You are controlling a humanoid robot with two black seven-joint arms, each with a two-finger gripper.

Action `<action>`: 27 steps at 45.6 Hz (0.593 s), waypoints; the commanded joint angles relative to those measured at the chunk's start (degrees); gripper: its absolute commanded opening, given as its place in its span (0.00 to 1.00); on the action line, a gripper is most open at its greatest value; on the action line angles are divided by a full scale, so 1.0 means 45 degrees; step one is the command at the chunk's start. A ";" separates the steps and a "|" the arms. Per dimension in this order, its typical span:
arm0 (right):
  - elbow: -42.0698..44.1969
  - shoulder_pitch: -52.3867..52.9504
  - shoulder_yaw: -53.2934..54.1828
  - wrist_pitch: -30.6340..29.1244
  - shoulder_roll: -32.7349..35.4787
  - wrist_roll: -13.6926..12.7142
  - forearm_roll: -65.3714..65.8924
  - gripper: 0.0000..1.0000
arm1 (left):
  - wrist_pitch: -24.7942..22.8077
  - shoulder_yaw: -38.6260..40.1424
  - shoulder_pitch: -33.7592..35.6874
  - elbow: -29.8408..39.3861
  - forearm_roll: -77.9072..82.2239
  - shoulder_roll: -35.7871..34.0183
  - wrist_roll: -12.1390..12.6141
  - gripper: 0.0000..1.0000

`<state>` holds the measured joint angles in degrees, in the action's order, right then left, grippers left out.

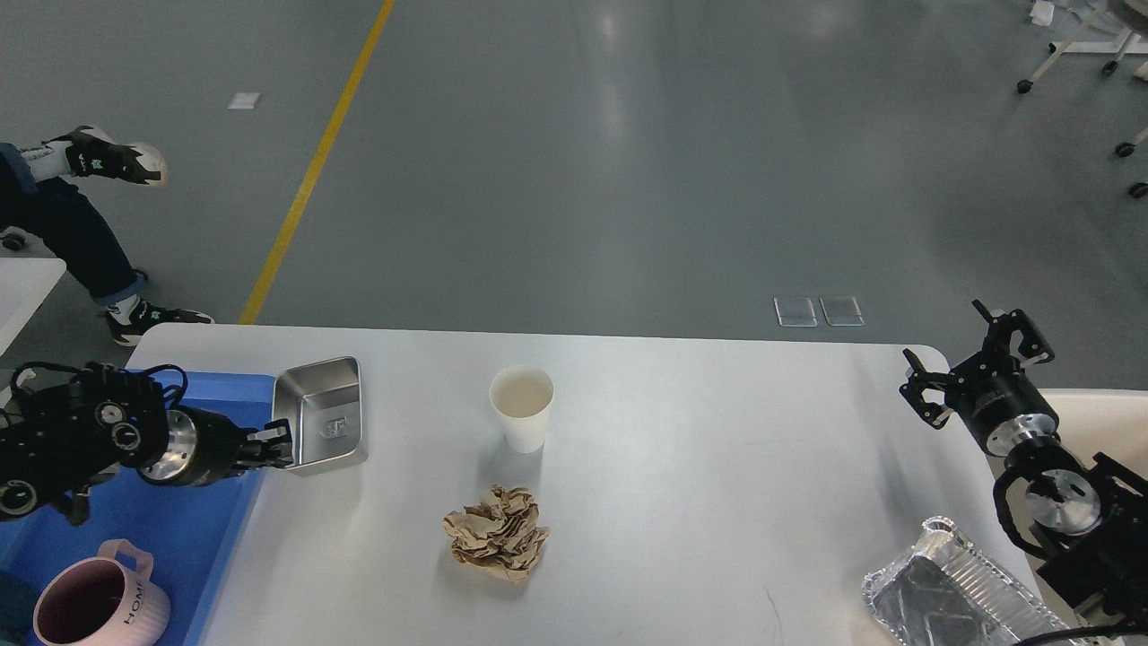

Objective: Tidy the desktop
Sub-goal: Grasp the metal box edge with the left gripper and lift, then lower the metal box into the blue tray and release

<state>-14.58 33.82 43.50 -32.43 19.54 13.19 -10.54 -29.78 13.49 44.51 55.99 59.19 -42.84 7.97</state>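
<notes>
**Gripping the tin at the desk's left edge**

Looking down at the desktop (682,467), it fills most of the lower view. The left gripper (280,446) is pinching the near rim of the steel tin (321,424), which is held tilted above the desk, right beside the blue tray (193,538). A pink mug (97,603) stands in that tray. Mid-desk there's a white cup (521,406) standing upright, with a crumpled brown paper ball (497,533) just in front of it. The right gripper (976,365) hangs over the far right corner, fingers spread, holding nothing. A foil tray (952,603) sits at the near right.
</notes>
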 commanded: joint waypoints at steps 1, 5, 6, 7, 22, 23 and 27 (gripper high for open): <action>-0.0022 0.0004 0.0000 0.0000 0.0014 -0.0001 0.0000 1.00 | 0.0016 0.0030 -0.0008 0.1247 0.0322 -0.1784 -0.1047 0.00; -0.0022 0.0004 0.0000 0.0000 0.0014 -0.0001 0.0000 1.00 | 0.0016 0.0069 -0.0047 0.2127 0.0322 -0.3211 -0.1342 0.00; -0.0022 0.0004 0.0000 0.0000 0.0014 -0.0020 0.0000 1.00 | 0.0016 0.0089 -0.0047 0.2342 0.0303 -0.3563 -0.1400 0.00; -0.0022 0.0024 0.0000 0.0000 0.0014 -0.0001 0.0000 1.00 | -0.0003 0.0089 -0.0047 0.2576 0.0303 -0.3953 -0.1517 0.00; -0.0022 0.0102 0.0000 0.0000 0.0014 -0.0020 0.0000 1.00 | -0.0296 -0.0009 -0.0457 0.5956 0.0147 -0.9637 -0.3314 0.00; -0.0022 0.0102 0.0000 0.0000 0.0014 -0.0020 0.0000 1.00 | -0.0393 -0.0009 -0.0477 0.6073 0.0108 -0.9970 -0.3392 0.00; -0.0002 0.0102 0.0000 0.0000 0.0033 -0.0020 0.0000 1.00 | -0.1076 0.0010 -0.0477 0.6192 -0.0165 -1.1084 -0.3529 0.00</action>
<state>-14.69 34.28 43.51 -32.43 19.60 13.09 -10.55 -31.62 13.45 42.59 82.39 59.67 -86.36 -6.82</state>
